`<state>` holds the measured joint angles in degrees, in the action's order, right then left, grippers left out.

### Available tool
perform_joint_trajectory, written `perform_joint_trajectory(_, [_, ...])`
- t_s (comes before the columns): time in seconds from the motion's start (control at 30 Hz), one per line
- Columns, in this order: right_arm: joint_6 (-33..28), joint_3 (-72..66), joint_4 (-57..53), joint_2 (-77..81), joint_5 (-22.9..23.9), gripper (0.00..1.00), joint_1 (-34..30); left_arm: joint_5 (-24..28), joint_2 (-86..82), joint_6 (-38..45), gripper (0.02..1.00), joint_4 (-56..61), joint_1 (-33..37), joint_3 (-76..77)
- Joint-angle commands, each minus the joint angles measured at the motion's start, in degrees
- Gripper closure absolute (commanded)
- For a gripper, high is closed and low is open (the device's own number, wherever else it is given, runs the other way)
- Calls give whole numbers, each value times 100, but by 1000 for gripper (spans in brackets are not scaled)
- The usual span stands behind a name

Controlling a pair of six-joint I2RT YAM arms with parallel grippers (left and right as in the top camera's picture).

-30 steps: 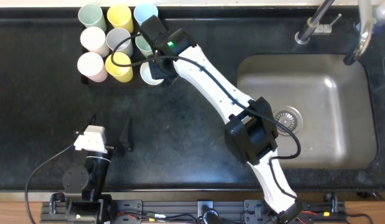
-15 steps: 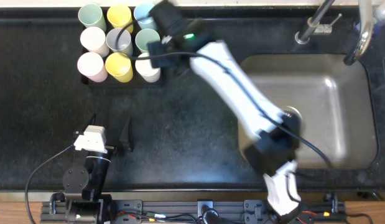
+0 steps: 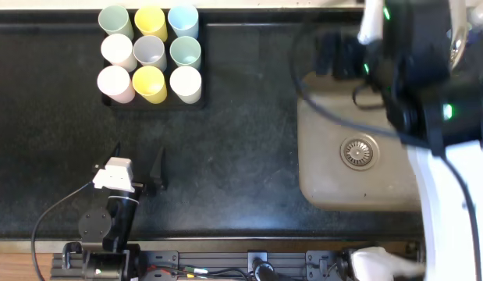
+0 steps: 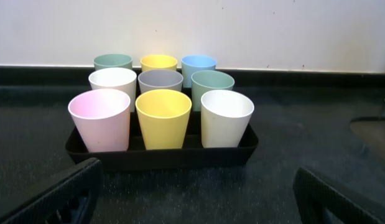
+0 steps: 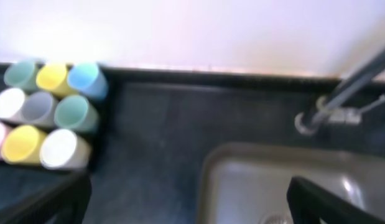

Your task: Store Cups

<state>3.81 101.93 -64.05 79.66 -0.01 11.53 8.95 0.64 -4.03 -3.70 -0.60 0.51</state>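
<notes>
**A:** Where did the cups stand?

**B:** There were nine, all upright with mouths up. They stood in three rows of three in a black tray on the dark speckled worktop. The tray was straight ahead of the left hand, a little apart from it.

**A:** How did they look?

**B:** They were tapered tumblers in soft pastel shades, their sides showing plain colour. Nearest that hand stood a pink cup, a yellow cup and a cream cup. Behind those came a white cup, a grey cup and a pale green cup. Farthest off were a sage cup, a second yellow cup and a light blue cup. Neighbours stood touching or very nearly so.

**A:** And the hands?

**B:** The left hand sat low over the worktop, its fingers spread wide and empty. The right hand was also spread wide and empty. It was raised, with a corner of the steel sink below and ahead of it. The faucet stood ahead to one side, and the tray lay well off to the other.
</notes>
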Motion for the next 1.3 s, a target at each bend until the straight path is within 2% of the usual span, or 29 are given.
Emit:
perform_joint_trajectory(0.03, [-264,-2050,960,-1458,-57,3,-192,-20,-48,103,20,-28,55,-7])
perform_joint_trajectory(0.33, [-254,-6153,4000,-4360,-57,3,-229,-20,-48,103,18,-28,55,-7])
perform_joint_trajectory(0.67, [-254,-8736,5945,-6135,-52,3,-229,-20,-48,103,18,-28,55,-7])
perform_joint_trajectory(1.1, [-254,-10161,6046,-7794,-37,3,-229,-20,-48,103,20,-28,55,-7])
perform_joint_trajectory(1.3, [-256,-10166,5978,-7949,-35,3,-229,-20,-48,103,18,-28,55,-7])
